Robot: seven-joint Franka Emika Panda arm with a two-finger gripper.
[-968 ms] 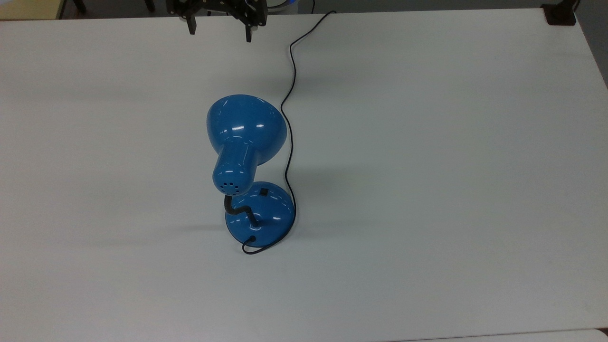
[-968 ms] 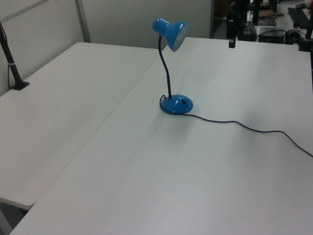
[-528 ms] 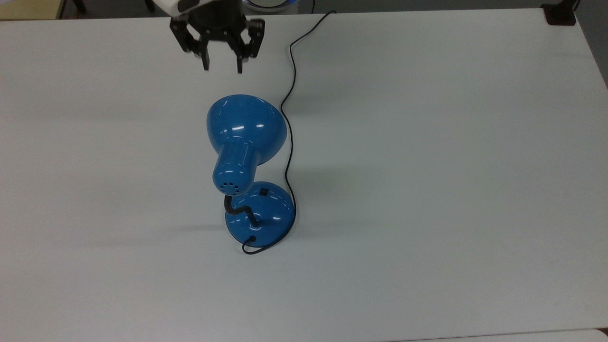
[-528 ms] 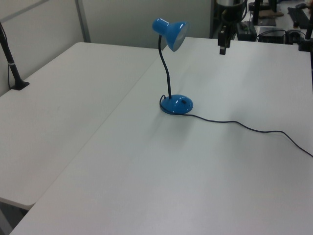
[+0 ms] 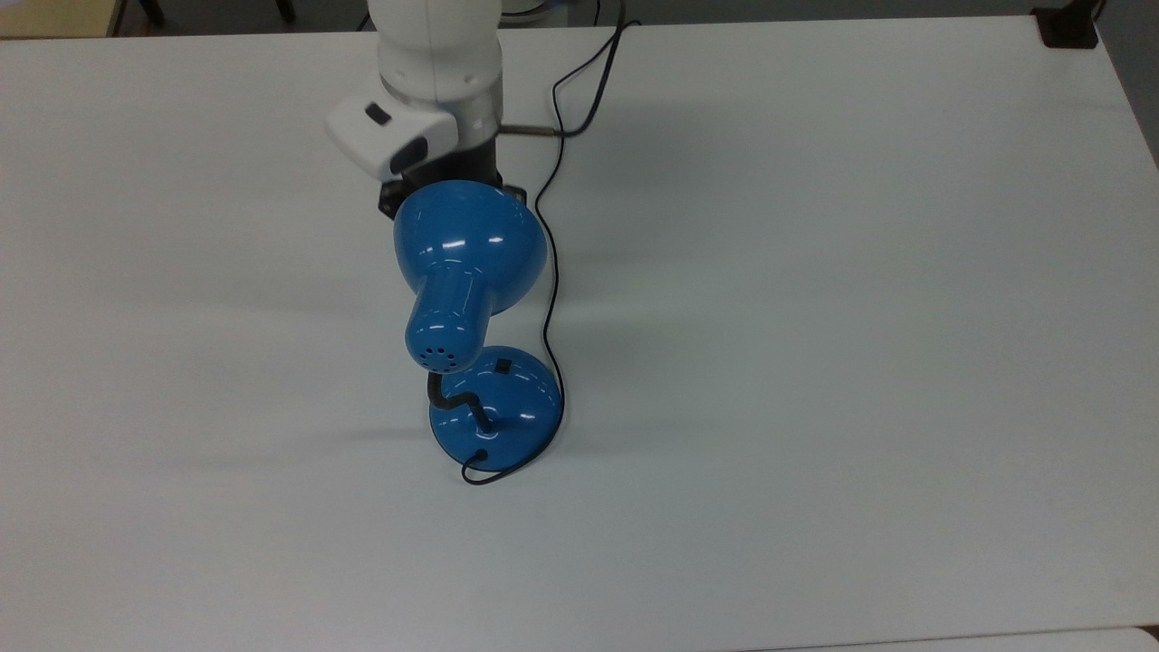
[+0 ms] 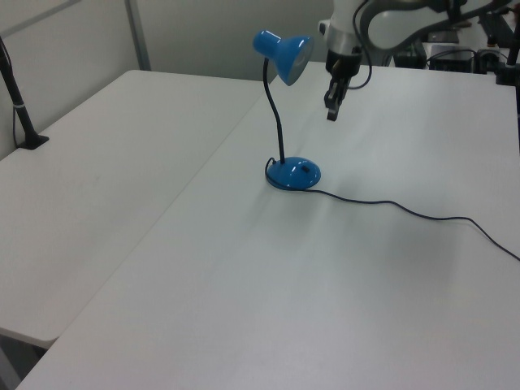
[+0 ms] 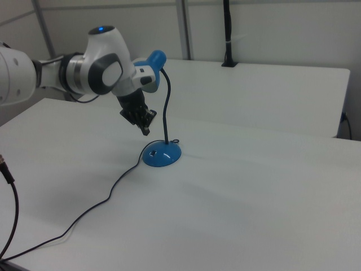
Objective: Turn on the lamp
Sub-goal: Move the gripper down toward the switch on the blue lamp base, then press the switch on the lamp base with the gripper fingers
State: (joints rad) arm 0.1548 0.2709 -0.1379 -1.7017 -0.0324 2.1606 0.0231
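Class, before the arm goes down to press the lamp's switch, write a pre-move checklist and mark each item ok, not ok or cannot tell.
1. Glossy blue desk lamp stands upright on the white table: ok.
2. Small black switch on the round base faces up, uncovered: ok.
3. Claw is on the switch: not ok; it hangs in the air beside the dome shade.
4. Thin black cord lies off the switch: ok.
5. Claw fingers closed for pressing: cannot tell.
6. Lamp is unlit: cannot tell.

White tables (image 5: pixel 860 272) abut; a black post (image 6: pixel 16 97) stands clamped.
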